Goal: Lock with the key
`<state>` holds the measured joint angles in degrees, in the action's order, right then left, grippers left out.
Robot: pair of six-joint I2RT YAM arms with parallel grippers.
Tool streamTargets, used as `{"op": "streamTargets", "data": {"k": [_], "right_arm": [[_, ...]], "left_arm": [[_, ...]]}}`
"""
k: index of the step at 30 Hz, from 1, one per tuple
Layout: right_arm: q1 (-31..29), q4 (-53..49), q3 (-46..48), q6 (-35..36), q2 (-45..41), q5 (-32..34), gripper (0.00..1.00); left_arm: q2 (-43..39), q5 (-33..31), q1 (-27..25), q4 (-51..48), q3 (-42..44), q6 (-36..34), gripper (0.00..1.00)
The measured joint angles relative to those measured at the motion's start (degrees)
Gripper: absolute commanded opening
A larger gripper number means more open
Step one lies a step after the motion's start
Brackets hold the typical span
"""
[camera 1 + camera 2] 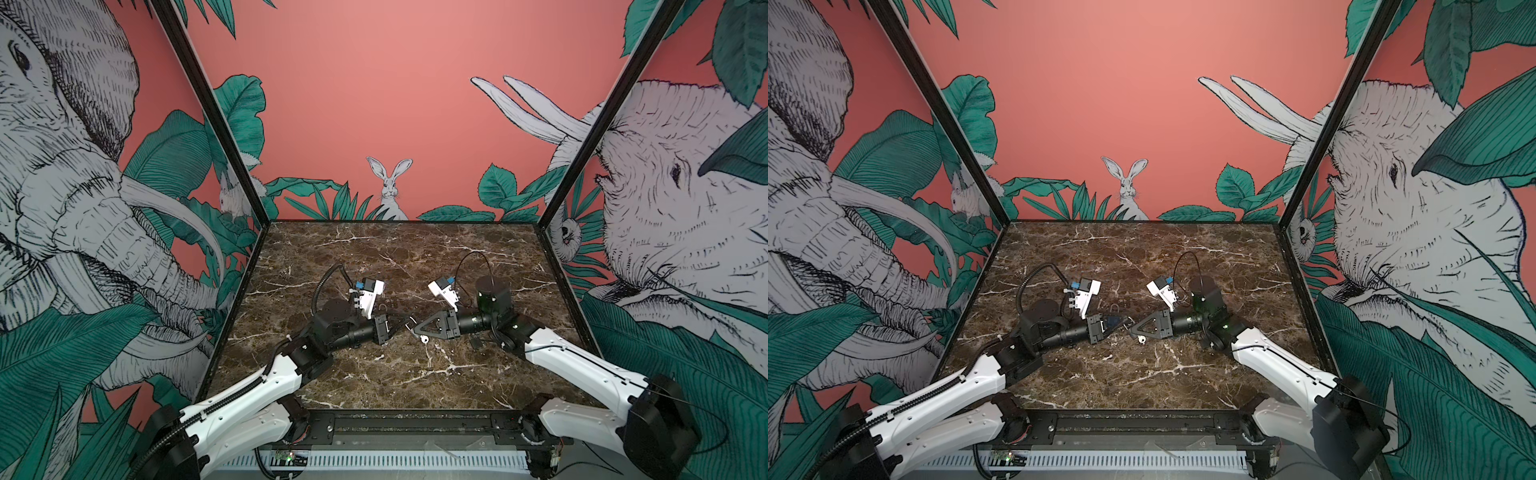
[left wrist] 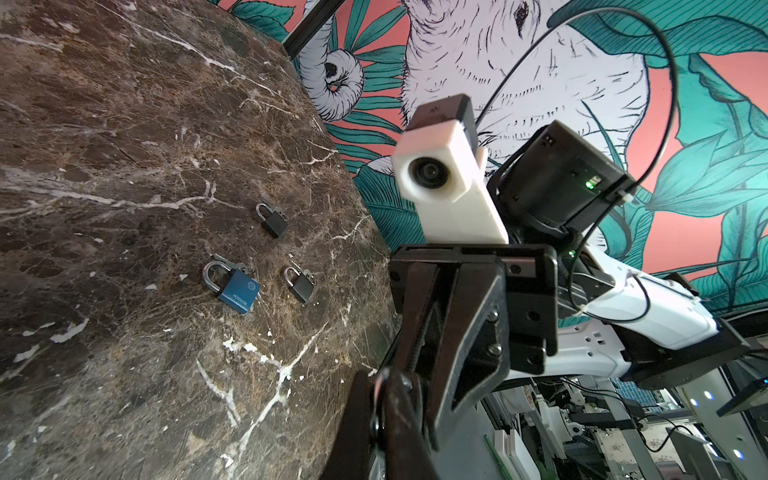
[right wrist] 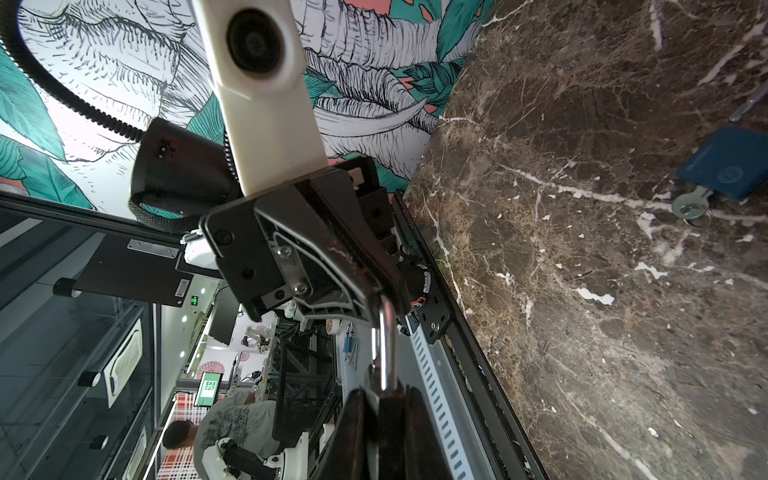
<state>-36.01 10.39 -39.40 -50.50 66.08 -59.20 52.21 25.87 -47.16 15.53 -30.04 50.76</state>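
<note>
The padlock (image 3: pixel 384 353) hangs in the air above the middle of the dark marble table (image 1: pixel 395 257), bridged between two grippers. The left gripper (image 3: pixel 376 297) has its fingers together on the bend of the silver shackle. The right gripper (image 1: pixel 411 329) pinches the dark body where the shackle enters. A small pale piece (image 1: pixel 424 338) dangles just beneath; whether it is the key I cannot tell. On the tabletop lie a blue padlock (image 2: pixel 235 286), a small black padlock (image 2: pixel 299 284) near it and a second black padlock (image 2: pixel 272 218) farther off. Mural walls (image 1: pixel 374 104) of elephants, a rabbit and green leaves on coral enclose the table.
</note>
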Motion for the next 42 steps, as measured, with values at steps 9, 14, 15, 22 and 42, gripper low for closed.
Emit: {"op": "streamTargets", "data": {"k": [9, 14, 15, 22, 42], "right_arm": [[0.0, -0.02, 0.0, 0.17, 0.2, 0.13, 0.0], [0.0, -0.02, 0.0, 0.17, 0.83, 0.04, 0.0], [0.0, -0.02, 0.0, 0.2, 0.98, 0.0, 0.0], [0.33, -1.46, -0.66, 0.2, 2.1, 0.02, 0.0], [1.25, -2.99, -0.76, 1.25, 3.45, 0.17, 0.0]], "left_arm": [[-0.17, 0.02, 0.0, 0.02, 0.37, 0.17, 0.0], [-0.17, -0.02, 0.0, -0.48, 0.48, 0.24, 0.0], [-0.15, -0.04, 0.0, -0.66, 0.48, 0.24, 0.0], [0.81, -3.08, -1.4, -0.85, 0.55, 0.31, 0.0], [1.38, -11.17, -5.31, -0.94, 1.18, 1.81, 0.0]]}}
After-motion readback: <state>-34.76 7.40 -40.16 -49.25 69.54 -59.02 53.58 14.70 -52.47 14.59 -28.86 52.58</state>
